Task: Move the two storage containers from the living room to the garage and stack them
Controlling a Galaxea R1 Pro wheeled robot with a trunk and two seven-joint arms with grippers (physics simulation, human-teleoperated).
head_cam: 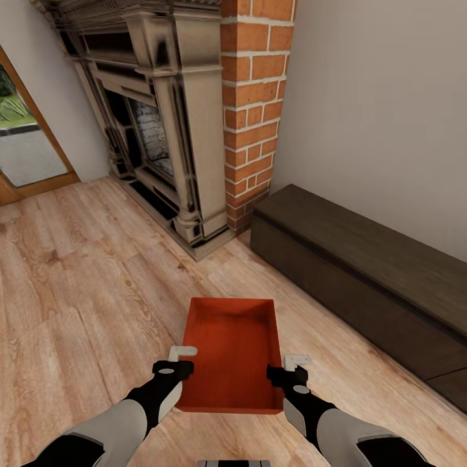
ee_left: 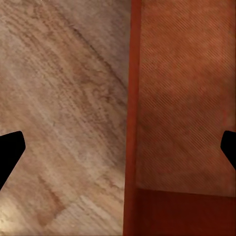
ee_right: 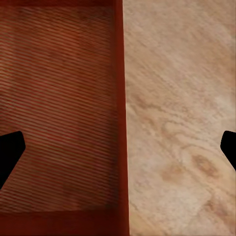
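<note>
One orange-red storage container [head_cam: 230,350] lies on the light wood-plank floor [head_cam: 84,292] of the living room, just in front of me, open side up and empty. My left gripper [head_cam: 183,362] is at its left long wall and my right gripper [head_cam: 290,366] at its right long wall. The left wrist view shows the container [ee_left: 182,98] with its wall running between the wide-apart fingers of the left gripper [ee_left: 118,150]. The right wrist view shows the container [ee_right: 59,98] the same way under the right gripper [ee_right: 118,150]. Both grippers are open, each straddling a wall.
A dark-framed fireplace [head_cam: 168,117] with a red-brick column [head_cam: 253,97] stands ahead. A long dark wooden bench [head_cam: 363,272] runs along the right wall, close to the container. A wood-framed glass door [head_cam: 26,149] is at far left. Open floor lies to the left.
</note>
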